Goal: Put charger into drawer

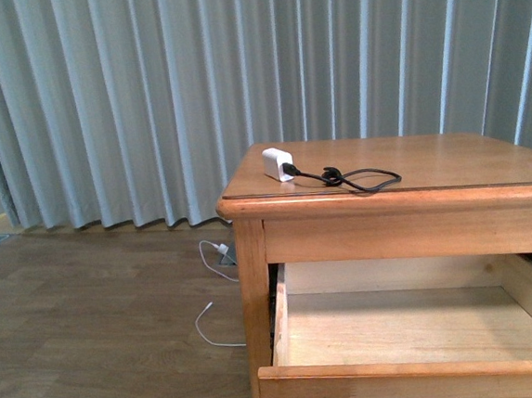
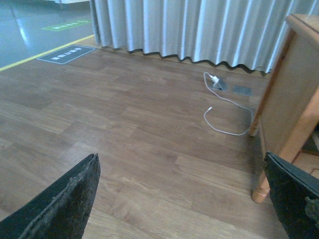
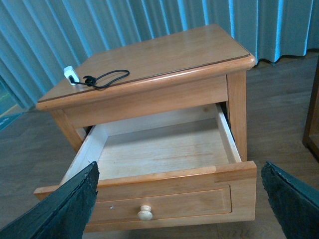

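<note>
The charger (image 1: 278, 163), a small white cube with a looped black cable (image 1: 362, 180), lies on top of the nightstand (image 1: 449, 160) near its left front corner; the right wrist view shows the charger (image 3: 70, 73) too. The drawer (image 3: 164, 149) stands pulled out, its pale inside bare, with a round knob (image 3: 144, 213) on the front; the front view shows the drawer (image 1: 416, 321) below the tabletop. My right gripper (image 3: 180, 199) hangs open in front of the drawer front. My left gripper (image 2: 182, 194) is open above the wooden floor, left of the nightstand leg (image 2: 286, 149).
A thin white cable (image 2: 224, 107) with a white plug lies on the floor by the curtain (image 1: 237, 80). A yellow line and a floor sign (image 2: 67, 54) lie further left. A dark wooden edge (image 3: 311, 119) shows to the right of the nightstand.
</note>
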`<state>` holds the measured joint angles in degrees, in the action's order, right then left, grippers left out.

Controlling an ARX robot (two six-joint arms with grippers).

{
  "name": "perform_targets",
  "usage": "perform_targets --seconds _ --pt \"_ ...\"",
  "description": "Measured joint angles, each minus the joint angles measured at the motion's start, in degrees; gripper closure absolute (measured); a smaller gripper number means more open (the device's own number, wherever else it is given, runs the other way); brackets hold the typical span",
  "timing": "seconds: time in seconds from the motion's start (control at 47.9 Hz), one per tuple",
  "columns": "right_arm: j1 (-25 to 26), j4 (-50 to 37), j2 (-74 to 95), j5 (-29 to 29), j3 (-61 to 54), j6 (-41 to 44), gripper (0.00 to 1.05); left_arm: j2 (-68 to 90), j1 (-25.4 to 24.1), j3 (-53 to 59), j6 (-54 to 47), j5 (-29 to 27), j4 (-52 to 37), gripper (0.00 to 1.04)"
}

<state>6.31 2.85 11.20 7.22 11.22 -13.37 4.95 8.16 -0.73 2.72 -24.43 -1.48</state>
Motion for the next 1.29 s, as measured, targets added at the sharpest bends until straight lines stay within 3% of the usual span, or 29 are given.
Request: perform_targets --seconds 0.063,0.146,0.313,0.585,0.835,1.128,1.295 --pt "0.0 0.0 0.0 0.1 0.0 0.0 0.08 3.0 2.1 0.0 0.2 -6.2 -2.9 0.06" --pt "0.0 0.0 0.0 0.0 0.0 0.0 0.08 7.0 3.3 -0.3 0.2 -6.9 -6.6 0.06" --pt "0.0 0.0 0.0 0.0 0.0 0.0 0.08 17.8 4.9 -3.3 -0.7 -3.9 -13.2 0.06" --pt "0.0 0.0 0.0 0.0 0.0 0.0 0.08 36.5 8.8 -13.8 -4.7 6.7 -16.8 0.06" --pt "0.0 0.0 0.0 0.0 0.0 0.0 0.08 54.7 13.4 -26.4 -9.4 7.9 -22.3 0.06" --pt "0.0 0.0 0.0 0.0 0.0 0.0 0.08 74.4 13.5 -43.4 -10.1 8.9 -24.6 0.06" --pt "0.0 0.0 0.0 0.0 0.0 0.0 0.08 85.3 13.5 -55.1 -5.6 6.8 -24.7 0.06"
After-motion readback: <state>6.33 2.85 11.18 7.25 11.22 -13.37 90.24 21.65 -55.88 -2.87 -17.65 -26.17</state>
